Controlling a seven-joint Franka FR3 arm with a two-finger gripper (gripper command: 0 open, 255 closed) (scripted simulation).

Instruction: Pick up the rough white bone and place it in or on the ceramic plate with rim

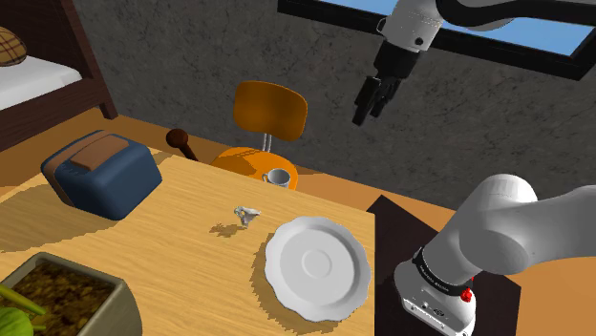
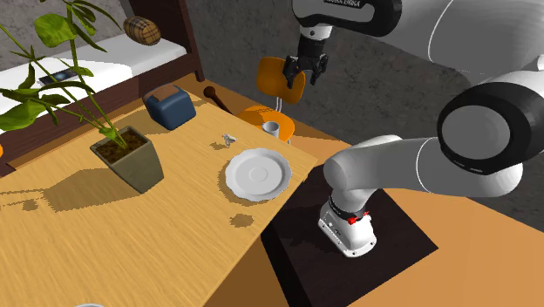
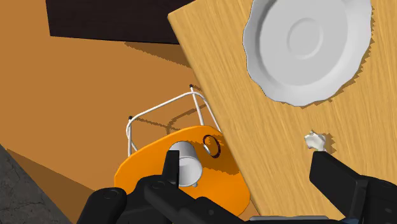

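A small, rough white bone (image 1: pixel 246 214) lies on the wooden table just beyond the white plate with a wavy rim (image 1: pixel 317 265), a short gap apart from it. The second exterior view has the bone (image 2: pixel 229 139) behind the plate (image 2: pixel 257 172). My black gripper (image 1: pixel 369 113) hangs high over the table's far edge near the orange chair, open and holding nothing. Seen from that second camera, the gripper (image 2: pixel 302 78) is well above both objects. In the wrist view the fingers of the gripper (image 3: pixel 249 168) stand wide apart, with the bone (image 3: pixel 315 140) and plate (image 3: pixel 305 44) far below.
A blue bag-like object (image 1: pixel 100 172) sits at the table's left and a planter with soil (image 1: pixel 62 296) at the near left corner. An orange chair (image 1: pixel 269 115) holding a white cup (image 1: pixel 277 178) stands behind the table. A brown ladle-like thing (image 1: pixel 179 139) lies at the far edge.
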